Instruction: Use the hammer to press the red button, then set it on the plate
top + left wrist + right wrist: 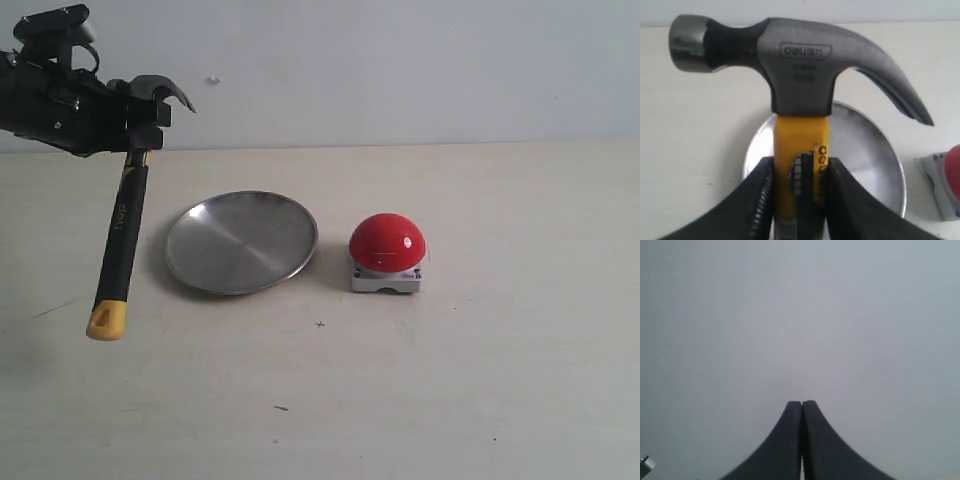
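1. The left gripper (799,170) clamps the claw hammer (122,235) on the handle just under its head; the handle hangs down with the yellow butt lowest
2. The right gripper (801,412) has its fingers pressed together on nothing
3. In the exterior view the hammer hangs left of the metal plate (241,242), which lies bare on the table (500,380)
4. The red button (387,242) sits just right of the plate, not touching it

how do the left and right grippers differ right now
The left gripper is clamped on the hammer just below its head; the right gripper holds nothing. The left fingers sit apart with the handle between them; the right fingers are pressed together. The left gripper shows in the exterior view, left of the plate; the right gripper does not. Both have dark, curved fingers.
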Robot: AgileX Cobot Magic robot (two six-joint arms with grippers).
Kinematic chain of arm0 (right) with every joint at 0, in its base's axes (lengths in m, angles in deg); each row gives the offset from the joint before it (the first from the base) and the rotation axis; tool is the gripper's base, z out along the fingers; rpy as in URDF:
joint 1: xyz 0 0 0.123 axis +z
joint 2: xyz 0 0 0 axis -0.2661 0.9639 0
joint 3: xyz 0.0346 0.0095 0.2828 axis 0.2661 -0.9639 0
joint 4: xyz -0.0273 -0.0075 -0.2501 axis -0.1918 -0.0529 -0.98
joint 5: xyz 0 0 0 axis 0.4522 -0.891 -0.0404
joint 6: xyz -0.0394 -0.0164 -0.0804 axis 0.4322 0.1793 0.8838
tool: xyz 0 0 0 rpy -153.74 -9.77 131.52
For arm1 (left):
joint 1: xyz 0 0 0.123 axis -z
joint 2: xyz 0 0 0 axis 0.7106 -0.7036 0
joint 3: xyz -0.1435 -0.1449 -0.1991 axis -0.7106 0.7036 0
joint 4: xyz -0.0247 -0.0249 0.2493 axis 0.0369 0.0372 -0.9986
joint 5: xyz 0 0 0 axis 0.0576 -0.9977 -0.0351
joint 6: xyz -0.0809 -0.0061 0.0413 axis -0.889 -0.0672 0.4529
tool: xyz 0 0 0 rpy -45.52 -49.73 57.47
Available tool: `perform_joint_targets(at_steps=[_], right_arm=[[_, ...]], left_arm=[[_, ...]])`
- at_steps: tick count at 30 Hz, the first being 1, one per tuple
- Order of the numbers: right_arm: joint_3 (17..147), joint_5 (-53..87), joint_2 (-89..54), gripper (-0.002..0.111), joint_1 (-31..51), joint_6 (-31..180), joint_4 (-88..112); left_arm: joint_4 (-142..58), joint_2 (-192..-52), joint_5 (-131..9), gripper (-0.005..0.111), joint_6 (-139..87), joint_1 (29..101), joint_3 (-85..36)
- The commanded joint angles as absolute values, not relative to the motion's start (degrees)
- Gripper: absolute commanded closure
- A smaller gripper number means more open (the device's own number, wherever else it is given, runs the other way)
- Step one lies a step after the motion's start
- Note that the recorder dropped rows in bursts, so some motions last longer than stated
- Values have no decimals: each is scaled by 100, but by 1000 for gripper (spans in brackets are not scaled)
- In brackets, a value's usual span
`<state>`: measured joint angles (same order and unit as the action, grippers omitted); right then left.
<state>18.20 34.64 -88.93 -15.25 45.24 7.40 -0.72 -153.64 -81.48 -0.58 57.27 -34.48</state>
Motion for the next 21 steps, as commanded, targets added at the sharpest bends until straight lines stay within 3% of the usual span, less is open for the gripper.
perform_joint_targets(at_steps=[1,5,8,10,13,16,21], right_arm=[[2752,3840,-8068,108,-1543,3102,-898],[3942,5202,-5509,108,-1543,235,-3866],[4608,6470,-3726,99,-1541,-1312,-5335],[4810,6898,-2510,96,-1396,-1311,-5250],[5141,6639,-884,96,-554,-660,-4609],[5568,6559,43,94,57,-375,-4367],[6436,6061,1199,76,858,-137,-4220]], left_arm=[[750,-15234,-8193,107,612,5736,-3476],[1981,-15234,-8496,107,1825,5736,-3476],[2366,-15234,-8623,107,2241,5736,-3476],[2440,-15234,-8623,107,2360,5736,-3476],[2751,-15234,-8623,107,2604,5724,-3476],[2910,-15234,-8667,107,2759,5724,-3476],[2908,-15234,-8720,107,2815,5724,-3476]])
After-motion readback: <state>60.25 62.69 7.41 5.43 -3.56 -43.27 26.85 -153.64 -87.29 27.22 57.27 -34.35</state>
